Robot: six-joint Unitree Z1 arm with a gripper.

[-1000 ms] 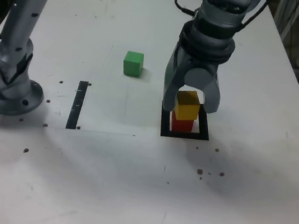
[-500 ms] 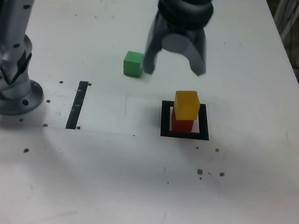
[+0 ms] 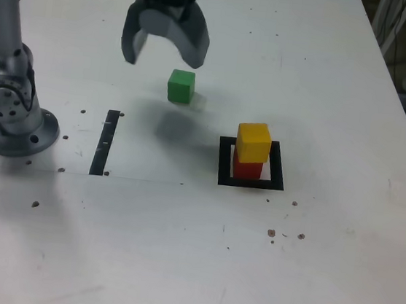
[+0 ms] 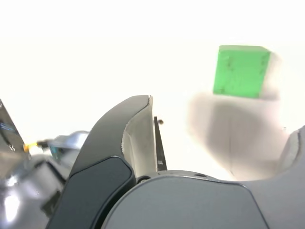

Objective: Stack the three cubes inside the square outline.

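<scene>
exterior view: over the table (image 3: 307, 267), your gripper (image 3: 164, 59) hangs empty, jaws apart. the outline (image 3: 277, 174) surrounds the red cube (image 3: 247, 170), yellow cube (image 3: 254, 143) on top; the green cube (image 3: 181, 87) sits outside. descend off-centre and you could shove green; carry low and you could topple yellow.
</scene>
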